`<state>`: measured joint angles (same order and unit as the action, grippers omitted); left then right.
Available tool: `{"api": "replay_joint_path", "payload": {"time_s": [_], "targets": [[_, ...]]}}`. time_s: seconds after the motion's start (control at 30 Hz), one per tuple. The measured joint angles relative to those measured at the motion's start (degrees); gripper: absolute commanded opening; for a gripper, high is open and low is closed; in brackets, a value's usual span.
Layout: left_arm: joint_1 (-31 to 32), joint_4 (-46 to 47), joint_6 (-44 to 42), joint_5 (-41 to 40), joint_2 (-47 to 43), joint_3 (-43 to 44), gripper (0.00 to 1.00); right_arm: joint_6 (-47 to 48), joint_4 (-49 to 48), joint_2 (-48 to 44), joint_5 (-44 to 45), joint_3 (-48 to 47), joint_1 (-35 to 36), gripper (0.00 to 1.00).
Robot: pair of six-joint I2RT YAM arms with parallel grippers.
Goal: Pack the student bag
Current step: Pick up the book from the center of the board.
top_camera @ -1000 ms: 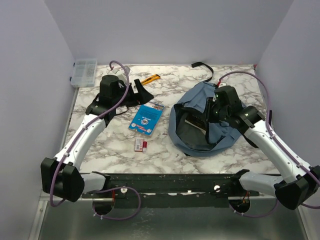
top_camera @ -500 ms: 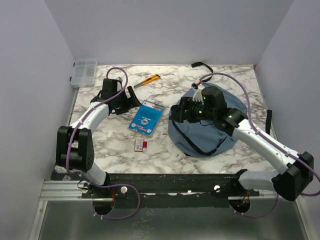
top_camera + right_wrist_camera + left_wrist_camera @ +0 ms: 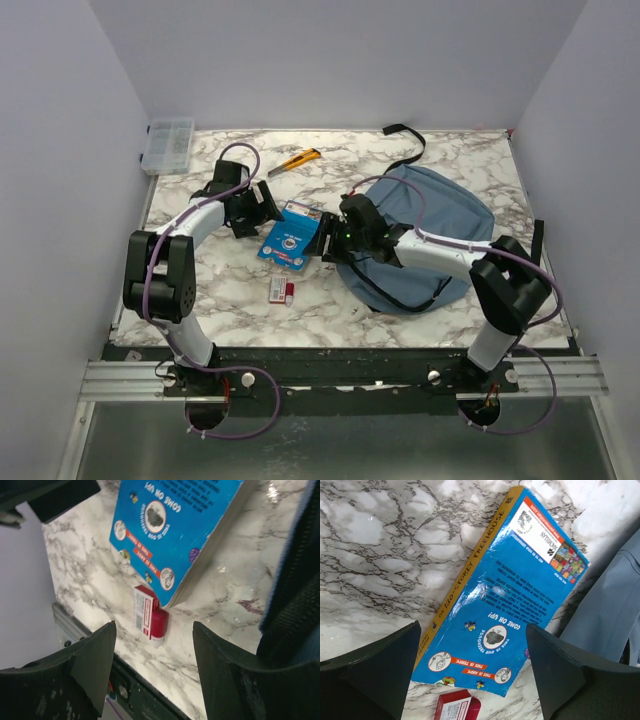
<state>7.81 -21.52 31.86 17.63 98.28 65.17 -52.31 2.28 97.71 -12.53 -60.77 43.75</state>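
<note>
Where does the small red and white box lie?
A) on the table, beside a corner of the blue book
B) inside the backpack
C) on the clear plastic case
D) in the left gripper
A: the red and white box lies on the marble table at the blue book's corner.

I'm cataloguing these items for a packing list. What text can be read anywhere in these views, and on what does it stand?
"130-STOREY TREEHOUSE": spine of the blue book.
"COME ON UP!": its back cover.
"THIS IS OUR TREEHOUSE": same cover.
"THIS IS TERRY.": same cover.
"THIS IS ANDY.": same cover.
Blurb paragraph and print by the barcode corner: too small to read.
Label on the small red box: too blurred to read.
</note>
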Motion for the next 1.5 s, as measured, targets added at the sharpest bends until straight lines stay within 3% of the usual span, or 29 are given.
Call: {"api": "replay_joint_path", "payload": {"time_s": [0.4,0.67,0.97,1.5], "targets": [[0.02,-1.79,0.11,-1.07,1.07,0.09,0.88,-6.19,-2.12,9.88,4.37,-3.76,0.09,0.67],[0.02,-2.10,3.13,4.68,3.67,1.09,0.87,-8.74,-2.23,13.66,5.64,-5.92,0.09,0.67],[-0.39,-1.33,6.54,8.48,4.68,0.76,0.86,-9.77,-3.48,15.12,5.88,-6.60,0.09,0.53],[-0.68,1.55,8.61,8.81,4.57,-1.22,0.86,-12.92,-8.79,11.43,5.86,-2.36,-0.17,0.40]]}}
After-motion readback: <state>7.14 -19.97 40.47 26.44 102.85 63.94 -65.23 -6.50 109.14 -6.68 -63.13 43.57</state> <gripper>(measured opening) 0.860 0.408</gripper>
